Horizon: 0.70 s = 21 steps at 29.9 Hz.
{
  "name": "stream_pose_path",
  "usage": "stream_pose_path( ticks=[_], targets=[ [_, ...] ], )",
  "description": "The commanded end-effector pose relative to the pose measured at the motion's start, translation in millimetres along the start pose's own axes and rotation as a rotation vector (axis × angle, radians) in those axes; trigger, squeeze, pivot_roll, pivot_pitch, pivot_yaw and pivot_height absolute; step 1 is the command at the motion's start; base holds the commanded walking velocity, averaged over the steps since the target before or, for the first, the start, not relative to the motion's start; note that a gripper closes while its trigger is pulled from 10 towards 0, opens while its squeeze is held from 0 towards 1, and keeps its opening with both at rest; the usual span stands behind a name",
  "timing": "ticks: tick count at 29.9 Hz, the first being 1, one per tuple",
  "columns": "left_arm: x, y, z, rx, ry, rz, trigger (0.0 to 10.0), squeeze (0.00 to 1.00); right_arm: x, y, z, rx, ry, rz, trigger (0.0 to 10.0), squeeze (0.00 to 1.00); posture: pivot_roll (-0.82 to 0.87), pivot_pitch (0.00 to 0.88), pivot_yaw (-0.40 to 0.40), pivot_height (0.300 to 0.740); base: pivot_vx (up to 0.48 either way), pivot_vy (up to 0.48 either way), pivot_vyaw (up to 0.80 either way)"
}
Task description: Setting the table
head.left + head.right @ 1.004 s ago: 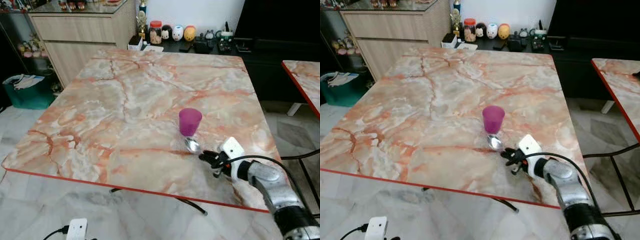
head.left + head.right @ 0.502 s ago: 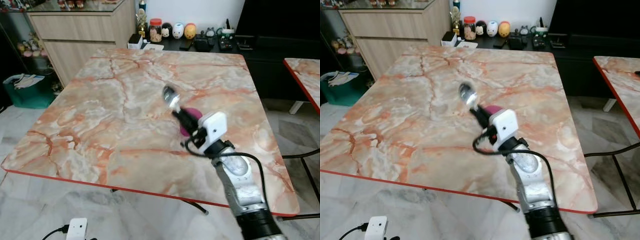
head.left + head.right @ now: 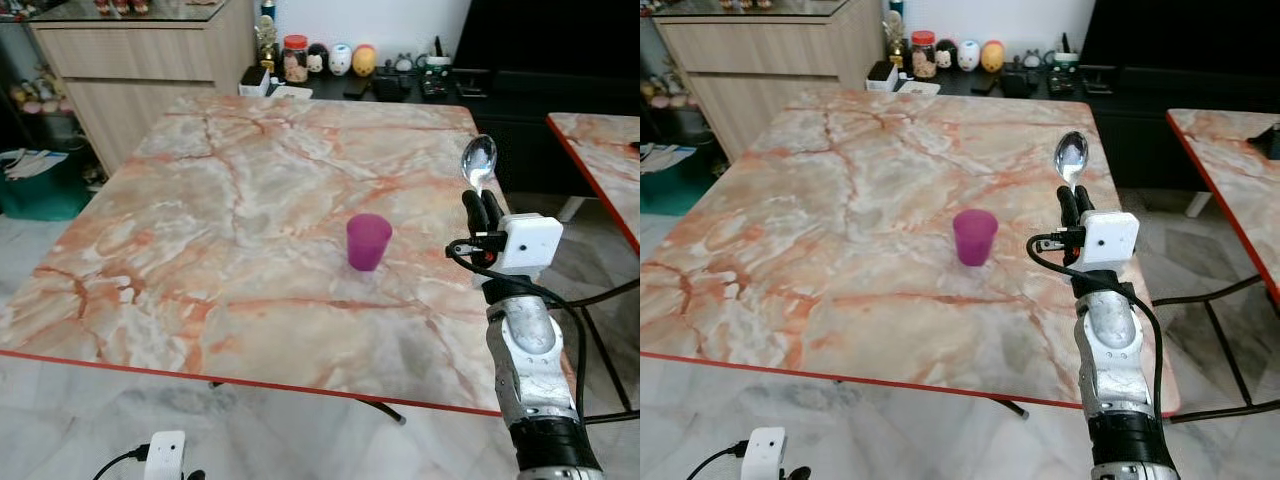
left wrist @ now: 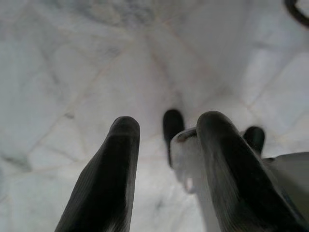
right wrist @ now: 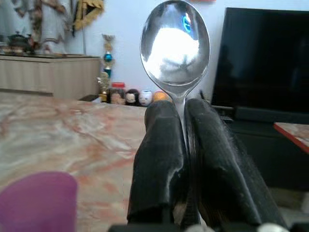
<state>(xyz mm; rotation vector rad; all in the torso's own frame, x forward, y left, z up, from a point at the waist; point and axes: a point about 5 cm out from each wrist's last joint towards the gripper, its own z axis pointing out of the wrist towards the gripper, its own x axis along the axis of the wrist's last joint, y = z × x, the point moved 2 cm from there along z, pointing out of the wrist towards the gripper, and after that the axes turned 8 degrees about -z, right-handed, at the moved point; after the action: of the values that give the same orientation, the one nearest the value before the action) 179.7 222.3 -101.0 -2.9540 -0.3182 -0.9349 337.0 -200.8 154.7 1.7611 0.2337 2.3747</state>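
Observation:
A purple cup (image 3: 368, 241) stands upright near the middle of the marble table (image 3: 230, 210). To its right, above the table's right edge, my right gripper (image 3: 478, 208) is raised and shut on a metal spoon (image 3: 478, 160), whose bowl points upward. In the right wrist view the spoon (image 5: 175, 43) rises from between the two black fingers (image 5: 159, 145), with the purple cup (image 5: 36, 200) low at one side. My left gripper (image 4: 164, 150) hangs over the pale tiled floor, its fingers apart with nothing between them.
A wooden cabinet (image 3: 150, 50) stands at the back left, with jars and small figurines (image 3: 320, 60) on a dark low unit behind the table. A second marble table (image 3: 600, 150) is on the right. A teal bin (image 3: 35, 180) sits left; the white camera on my left gripper is above the floor.
My right arm swung the spoon from over the cup to the right and upright beside the table's right edge. A second ago the spoon lay low on the table by the cup.

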Motion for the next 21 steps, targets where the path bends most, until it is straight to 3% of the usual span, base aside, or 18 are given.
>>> stream_pose_path(
  ticks=[1,7,14,21],
  targets=[
    [1,1.5,0.5,0.012,0.004,-0.020,10.0,0.00,1,4.1,4.6,-0.025,0.007,0.001,10.0,0.00,-0.10,0.000,-0.069,0.740,0.000,0.000,0.00],
    [3,4.1,1.5,0.011,-0.003,0.003,10.0,0.00,8,7.0,4.4,-0.027,0.029,0.006,10.0,0.00,-0.15,0.000,-0.051,0.740,0.000,0.000,0.00],
    [6,-0.5,1.5,0.015,-0.003,0.026,10.0,0.00,7,26.7,1.7,-0.100,0.035,-0.020,10.0,0.00,-0.13,0.000,0.000,0.740,0.000,0.000,0.00],
    [4,-12.8,-0.9,0.035,-0.009,0.053,10.0,0.00,0,19.9,-7.6,-0.099,0.012,-0.014,10.0,0.00,-0.12,0.000,0.027,0.740,0.000,0.000,0.00]
  ],
)
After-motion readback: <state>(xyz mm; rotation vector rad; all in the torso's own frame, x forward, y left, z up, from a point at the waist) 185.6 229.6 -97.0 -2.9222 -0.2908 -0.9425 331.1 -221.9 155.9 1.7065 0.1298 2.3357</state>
